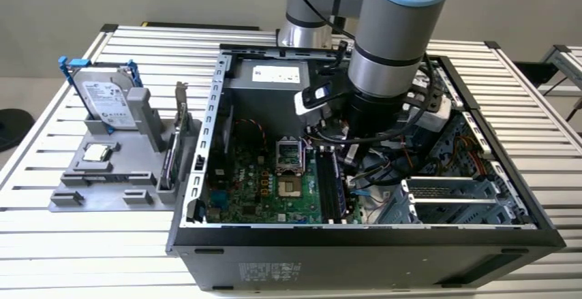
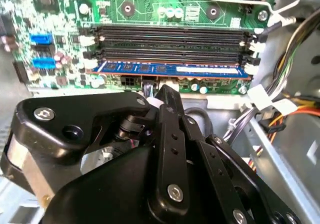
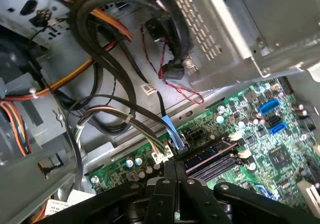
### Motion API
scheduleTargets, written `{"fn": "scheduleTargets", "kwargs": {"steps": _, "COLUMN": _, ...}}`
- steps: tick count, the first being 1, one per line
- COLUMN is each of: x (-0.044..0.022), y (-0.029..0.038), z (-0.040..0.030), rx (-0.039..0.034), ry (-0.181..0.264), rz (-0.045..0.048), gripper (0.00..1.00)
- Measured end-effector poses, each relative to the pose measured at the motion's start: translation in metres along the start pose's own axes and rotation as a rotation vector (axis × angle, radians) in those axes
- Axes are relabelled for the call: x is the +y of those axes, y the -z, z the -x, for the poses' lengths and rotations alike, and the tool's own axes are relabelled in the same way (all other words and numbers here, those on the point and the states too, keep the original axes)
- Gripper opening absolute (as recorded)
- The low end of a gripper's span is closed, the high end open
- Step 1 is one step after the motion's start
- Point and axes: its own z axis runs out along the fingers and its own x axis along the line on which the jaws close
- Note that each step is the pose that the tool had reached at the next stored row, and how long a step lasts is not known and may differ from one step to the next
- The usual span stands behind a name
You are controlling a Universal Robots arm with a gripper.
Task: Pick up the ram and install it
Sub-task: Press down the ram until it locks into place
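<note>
Exterior view: high, looking down over the open computer case (image 1: 364, 231) and the arm (image 1: 391, 54) reaching into it. Second wrist view: close above the motherboard (image 2: 165, 9), facing past the gripper (image 2: 162, 96) toward the memory slots (image 2: 170, 41). First wrist view: equally near, facing cables (image 3: 100, 44). Shared in both wrist views: motherboard and slots.

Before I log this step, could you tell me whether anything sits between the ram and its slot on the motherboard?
Nothing visible does. In the second wrist view the ram already lies along the slot nearest the gripper, beside the empty black slots. The loose cables stay off to the side.
</note>
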Motion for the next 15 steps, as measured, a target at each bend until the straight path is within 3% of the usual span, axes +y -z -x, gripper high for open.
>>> {"fn": "scheduleTargets", "kwargs": {"steps": 15, "x": -0.0002, "y": -0.0028, "z": -0.0001, "rx": 0.0166, "ry": 0.272, "rz": 0.0125, "gripper": 0.0}}
